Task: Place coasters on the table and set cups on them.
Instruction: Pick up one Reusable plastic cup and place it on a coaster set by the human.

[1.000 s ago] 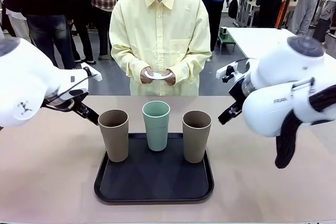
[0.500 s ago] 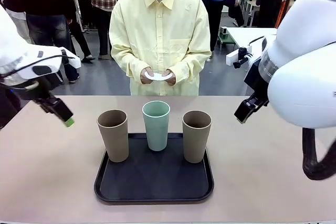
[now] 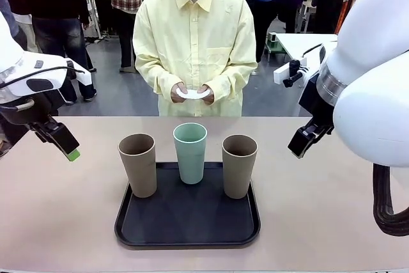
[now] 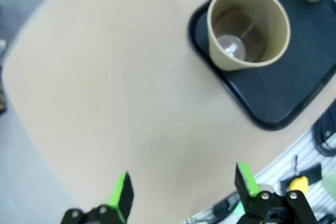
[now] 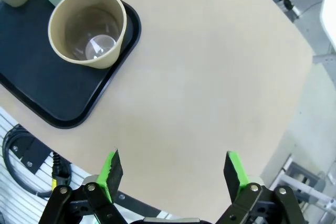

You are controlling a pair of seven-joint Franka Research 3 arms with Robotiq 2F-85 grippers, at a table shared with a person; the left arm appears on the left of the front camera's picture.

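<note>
Hovering wide open, empty: left gripper by the table's left edge, right gripper by its right. Cups on tray at the front edge; white controller in person's hands past the far edge. Keep clear, leaving the cups set down. From wrists, empty cup insides; from front, the controller.
</note>
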